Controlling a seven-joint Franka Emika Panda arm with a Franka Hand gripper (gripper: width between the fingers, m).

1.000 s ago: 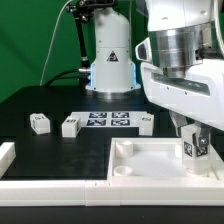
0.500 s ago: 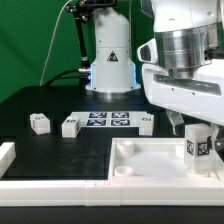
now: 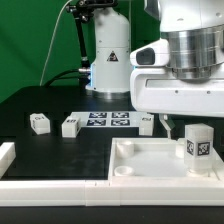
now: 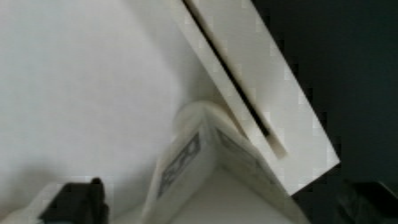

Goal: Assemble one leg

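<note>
The gripper (image 3: 189,119), under the arm's bulky white hand, hangs just above the tray's near corner on the exterior view's right; its jaws stand spread and clasp nothing, with one thin dark finger (image 3: 166,126) showing clear of the block beside it; beneath lies the black table (image 3: 60,152); on it the large white square tray (image 3: 160,184) with round corner sockets sits at the front; behind it lies the flat marker board (image 3: 108,120); the leg (image 3: 197,143), a small white, roughly cuboid block, stands upright and free in that near corner of the tray, a black-and-white square tag on its near face; three other small tagged blocks (image 3: 40,123) rest on the table by the marker board.
</note>
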